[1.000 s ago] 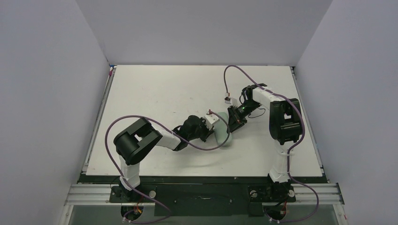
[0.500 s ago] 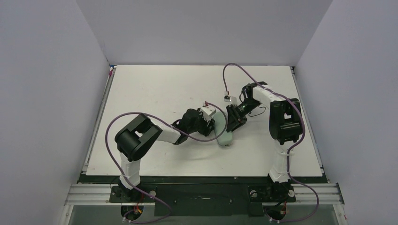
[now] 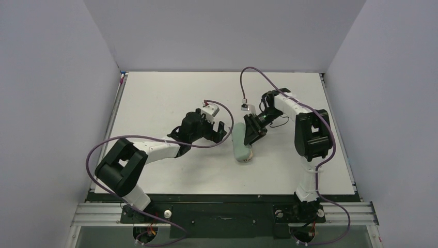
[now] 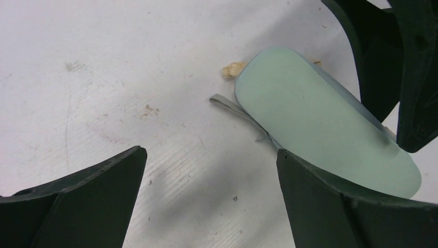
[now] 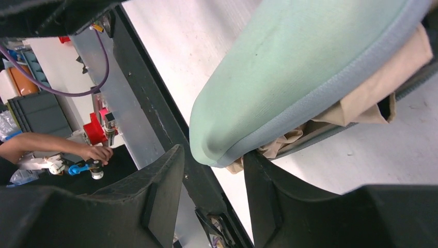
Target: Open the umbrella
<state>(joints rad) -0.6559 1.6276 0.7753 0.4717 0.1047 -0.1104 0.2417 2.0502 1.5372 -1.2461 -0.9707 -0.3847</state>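
Mint-green umbrella (image 4: pixel 320 119) is at the parted fingers of the right tool (image 5: pixel 213 155); left tool (image 4: pixel 209 155) gapes empty beside it.

The umbrella (image 3: pixel 240 144) is folded shut inside a pale mint-green oblong pouch, peach-tan fabric spilling from its open seam, and lies lengthwise near-to-far just right of the middle of the table (image 3: pixel 155 98).
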